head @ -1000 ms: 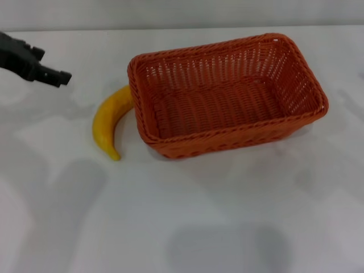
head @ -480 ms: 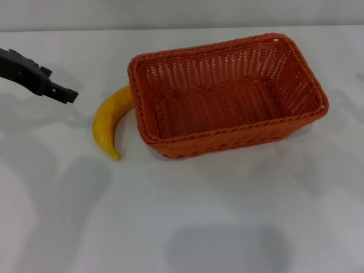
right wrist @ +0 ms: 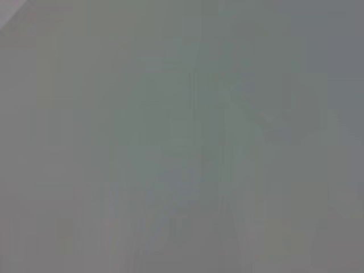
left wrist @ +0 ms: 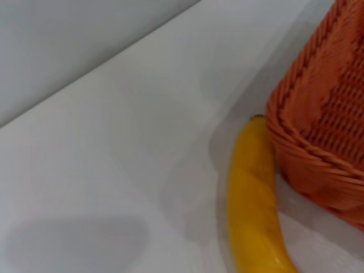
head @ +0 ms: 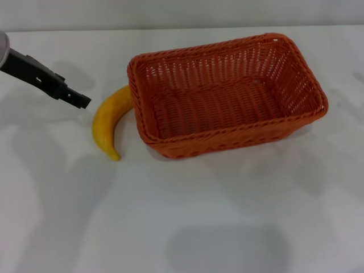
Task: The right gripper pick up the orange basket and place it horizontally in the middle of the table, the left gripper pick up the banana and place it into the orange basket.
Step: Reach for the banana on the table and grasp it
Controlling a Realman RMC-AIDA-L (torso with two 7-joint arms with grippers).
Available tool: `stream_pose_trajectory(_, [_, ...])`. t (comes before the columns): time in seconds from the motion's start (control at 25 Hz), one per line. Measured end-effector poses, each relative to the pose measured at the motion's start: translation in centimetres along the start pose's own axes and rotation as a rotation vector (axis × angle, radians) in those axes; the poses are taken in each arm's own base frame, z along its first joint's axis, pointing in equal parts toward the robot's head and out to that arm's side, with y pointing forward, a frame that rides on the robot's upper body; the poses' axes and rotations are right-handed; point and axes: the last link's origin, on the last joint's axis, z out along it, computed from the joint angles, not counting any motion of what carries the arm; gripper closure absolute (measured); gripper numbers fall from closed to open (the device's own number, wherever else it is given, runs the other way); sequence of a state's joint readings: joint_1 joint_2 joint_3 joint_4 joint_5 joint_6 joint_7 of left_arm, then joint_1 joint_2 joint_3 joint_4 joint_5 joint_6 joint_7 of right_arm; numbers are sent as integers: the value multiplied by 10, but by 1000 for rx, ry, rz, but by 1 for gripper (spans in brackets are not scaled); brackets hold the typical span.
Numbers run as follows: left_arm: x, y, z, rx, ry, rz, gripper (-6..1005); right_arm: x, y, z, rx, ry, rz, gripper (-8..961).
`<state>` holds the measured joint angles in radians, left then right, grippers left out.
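The orange basket point(head: 227, 139) lies lengthwise across the middle of the white table point(head: 170, 216), empty, its long side slightly slanted. The yellow banana point(head: 108, 122) rests on the table against the basket's left short end, its dark tip touching the wicker. My left gripper point(head: 79, 100) reaches in from the upper left, its black tip just left of the banana's upper half and a little apart from it. The left wrist view looks down on the banana point(left wrist: 253, 193) lying beside the basket point(left wrist: 318, 131) wall. The right gripper is out of view.
Bare white tabletop lies in front of the basket and banana. A grey wall point(head: 182, 11) runs behind the table's far edge. The right wrist view is plain grey with no object in it.
My left gripper has moved right and toward the front, closing in on the banana. The banana and basket have stayed where they were.
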<state>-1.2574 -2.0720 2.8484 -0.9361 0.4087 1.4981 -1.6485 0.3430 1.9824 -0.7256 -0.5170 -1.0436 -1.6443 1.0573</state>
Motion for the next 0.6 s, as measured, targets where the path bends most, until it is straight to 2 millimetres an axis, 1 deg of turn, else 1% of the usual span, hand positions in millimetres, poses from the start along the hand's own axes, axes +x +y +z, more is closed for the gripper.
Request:
stream_pose_trajectory(0.2, [5, 0, 9, 4, 0, -4, 127, 1, 1, 3, -10, 6, 6, 173])
stream_pose_trajectory(0.6, [13, 1, 19, 28, -1, -15, 127, 1, 1, 4, -12, 5, 7, 173])
